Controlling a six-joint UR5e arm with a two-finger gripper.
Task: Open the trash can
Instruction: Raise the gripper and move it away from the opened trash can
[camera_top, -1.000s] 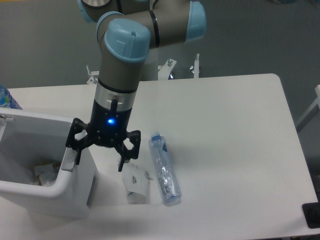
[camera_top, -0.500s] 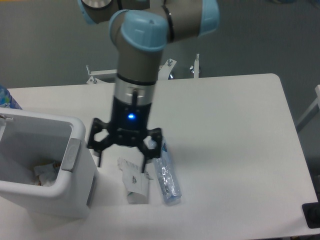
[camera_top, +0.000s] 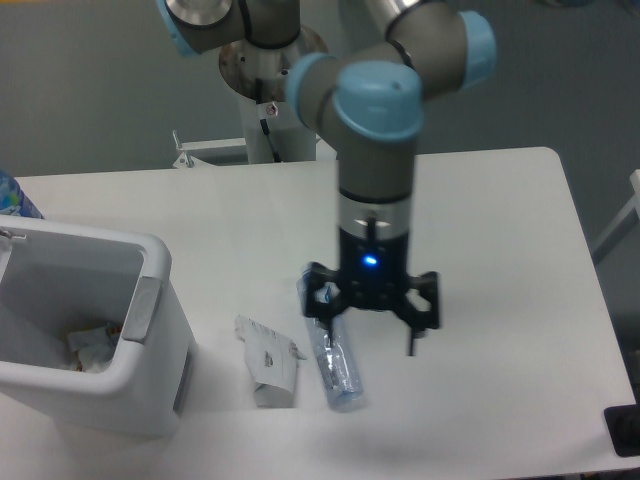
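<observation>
The trash can is a white boxy bin at the table's front left. Its top stands open and crumpled paper lies inside; a grey tab sits on its right rim. My gripper hangs open over the table well to the right of the bin, with nothing between its fingers. The finger nearer the bin is over the clear bottle.
A clear plastic bottle with a blue cap lies right of the bin. A small white carton lies between bottle and bin. A blue-patterned object peeks in at the far left edge. The white table ends at the right.
The gripper left the bin's right rim and swept right across the carton and bottle, staying open. The bin, carton and bottle have not moved.
</observation>
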